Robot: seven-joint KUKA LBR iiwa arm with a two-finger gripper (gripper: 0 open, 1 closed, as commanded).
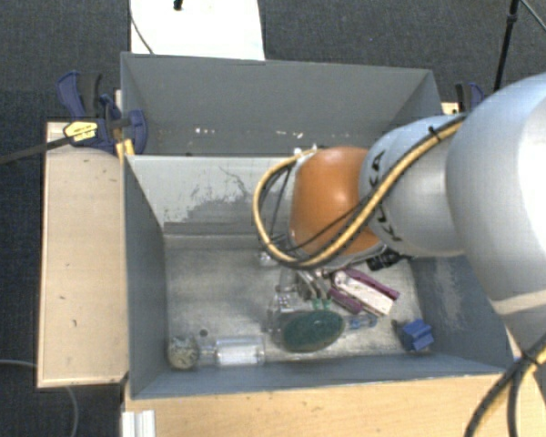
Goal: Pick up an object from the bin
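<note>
Against the near wall of the grey metal bin lie a speckled grey round lump and a clear plastic tube, with bare floor behind them. To their right the gripper hangs just above a dark green oval disc; its spread cannot be told. Purple-and-white sticks and a small blue block crowd the right side.

The claw hangs low inside the grey bin, under the arm's orange cover. Just in front of it, toward the bin's near wall, lies a dark green oval thing; whether they touch cannot be told. To the claw's right lie purple and pink sticks, and further right a small blue block. To its left, along the near wall, rest a clear tube and a speckled ball.
</note>
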